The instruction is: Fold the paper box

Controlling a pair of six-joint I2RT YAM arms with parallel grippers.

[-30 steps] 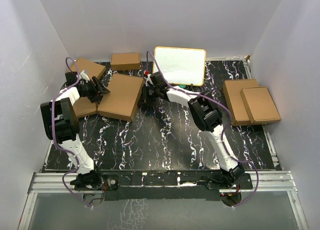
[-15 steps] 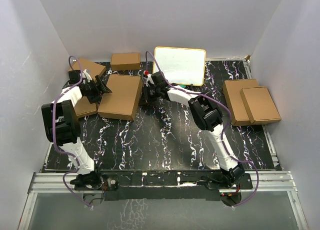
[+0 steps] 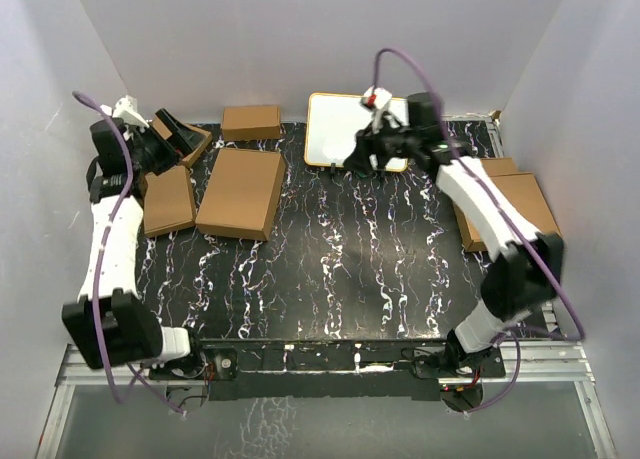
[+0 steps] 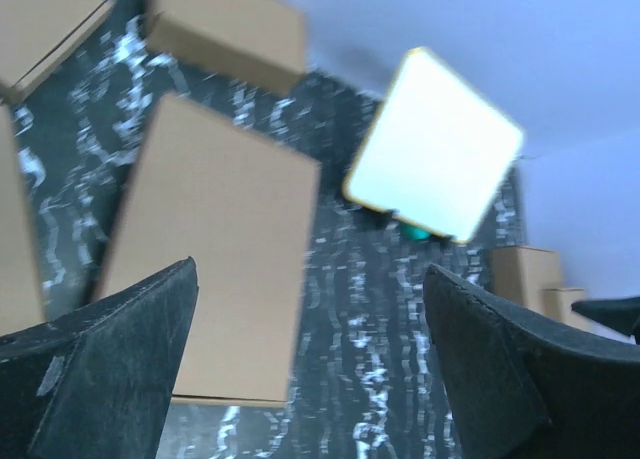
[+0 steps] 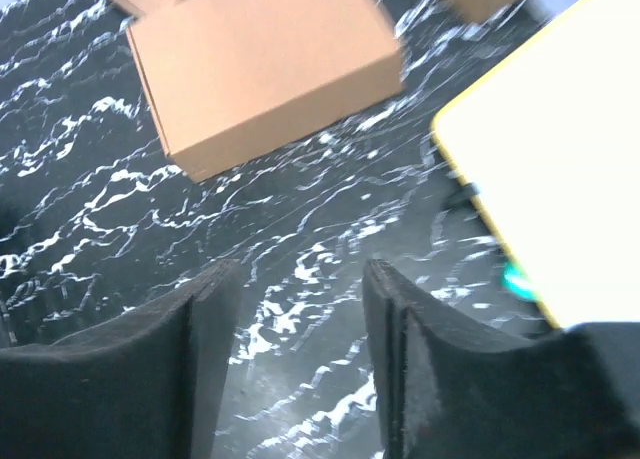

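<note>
From above, the box lies folded flat left of centre on the table, where it lay a second ago. Both arms have left its edges: the left gripper is drawn back to the far left corner, and the right gripper is raised beside the white board. In the left wrist view the left gripper is spread wide and empty, with the box below and the board beyond. In the right wrist view the right gripper is parted and holds nothing, with the box well apart.

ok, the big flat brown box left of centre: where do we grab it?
I'd take the paper box by its long right edge, low from the right. It lies flat, so only an edge offers grip; that side faces the middle of the table, while a smaller box crowds its left.
</note>
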